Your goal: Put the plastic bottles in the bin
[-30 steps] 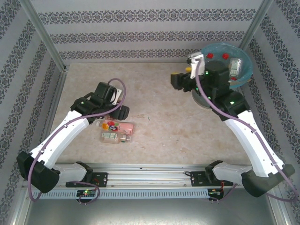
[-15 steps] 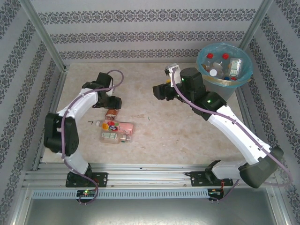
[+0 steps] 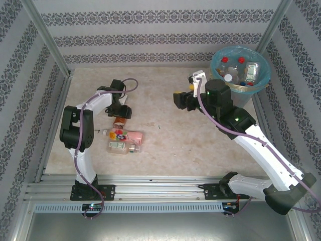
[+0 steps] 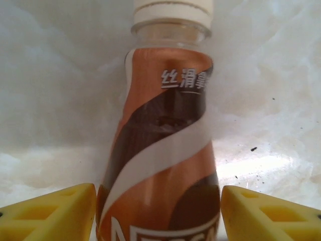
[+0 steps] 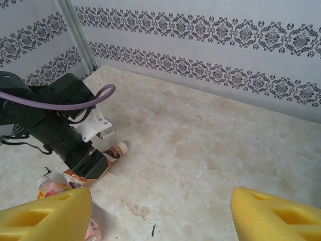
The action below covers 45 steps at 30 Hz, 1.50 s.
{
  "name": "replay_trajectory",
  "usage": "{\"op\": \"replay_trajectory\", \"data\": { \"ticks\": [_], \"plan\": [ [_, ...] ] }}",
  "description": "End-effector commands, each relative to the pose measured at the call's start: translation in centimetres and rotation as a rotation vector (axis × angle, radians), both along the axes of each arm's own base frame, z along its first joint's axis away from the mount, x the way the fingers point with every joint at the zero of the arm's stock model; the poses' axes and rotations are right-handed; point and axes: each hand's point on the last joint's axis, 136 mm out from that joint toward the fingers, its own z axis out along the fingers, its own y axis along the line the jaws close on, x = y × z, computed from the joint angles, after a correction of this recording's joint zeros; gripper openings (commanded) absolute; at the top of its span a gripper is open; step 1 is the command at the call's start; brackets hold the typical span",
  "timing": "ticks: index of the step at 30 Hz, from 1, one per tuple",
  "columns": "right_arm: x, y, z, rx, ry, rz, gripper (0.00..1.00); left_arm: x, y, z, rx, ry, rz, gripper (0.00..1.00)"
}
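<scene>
1. As the left gripper (image 4: 158, 211) reaches down to the table (image 3: 170, 145), its two yellow fingers (image 4: 50, 213) flank the wide lower part of a brown-labelled bottle (image 4: 168, 125) that lies on its side; they sit just against it, but I cannot tell if they already pinch it
2. This bottle lies on the left part of the table, just beside two other bottles (image 3: 125, 136), and well apart from the bin (image 3: 213, 65) in the far right corner, where several bottles (image 3: 252, 73) already lie
3. The right gripper (image 5: 163, 213) hangs between bottle and bin, with jaws spread wide and nothing between them
4. Because the body is round and smooth, I think it may roll or slip out when squeezed
5. A weak grip near the base may let the bottle swing and drop on the way
6. The right arm stands across the way to the bin, so the two arms may collide
</scene>
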Motion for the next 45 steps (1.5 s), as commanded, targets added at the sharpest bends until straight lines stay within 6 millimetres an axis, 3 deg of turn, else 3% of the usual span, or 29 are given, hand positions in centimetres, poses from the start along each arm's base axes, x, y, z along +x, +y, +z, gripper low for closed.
{"op": "replay_trajectory", "data": {
  "ticks": [1,5,9,13,16,18,21,25,28,34,40,45],
  "plan": [
    [0.2,-0.8,-0.2,-0.021,-0.007,-0.029,0.73,-0.9,0.3,-1.3,0.008,0.063,-0.021,0.60],
    [0.1,-1.1,-0.1,-0.029,-0.009,-0.035,0.73,-0.5,0.0,-0.4,-0.007,0.041,-0.028,0.53],
    [0.0,-1.3,0.2,-0.016,-0.013,-0.039,0.73,0.6,-1.2,3.3,-0.081,-0.070,-0.035,0.50],
    [-0.1,-0.3,0.8,0.038,-0.005,-0.005,0.73,2.0,-3.8,10.7,-0.225,-0.324,-0.085,0.49],
    [0.0,0.9,1.3,0.080,0.011,0.041,0.73,2.0,-6.6,17.7,-0.317,-0.587,-0.216,0.49],
    [0.1,1.6,1.8,0.108,0.021,0.067,0.72,1.2,-8.2,21.9,-0.359,-0.740,-0.306,0.49],
    [0.2,3.0,2.7,0.164,0.041,0.117,0.69,-1.0,-10.6,26.6,-0.410,-0.942,-0.455,0.48],
    [0.0,5.6,4.3,0.264,0.088,0.218,0.66,-4.1,-12.6,30.8,-0.484,-1.103,-0.581,0.47],
    [-0.5,7.5,5.8,0.317,0.104,0.303,0.66,-5.6,-13.7,32.3,-0.546,-1.119,-0.637,0.46],
    [-0.1,9.0,7.0,0.315,0.094,0.338,0.69,-7.3,-15.1,32.0,-0.552,-1.142,-0.760,0.46],
    [0.4,9.5,7.1,0.314,0.112,0.342,0.66,-8.8,-16.4,31.8,-0.585,-1.142,-0.837,0.44],
    [0.9,9.8,5.5,0.290,0.148,0.330,0.66,-8.2,-16.4,31.7,-0.566,-1.160,-0.818,0.44]
  ]
}}
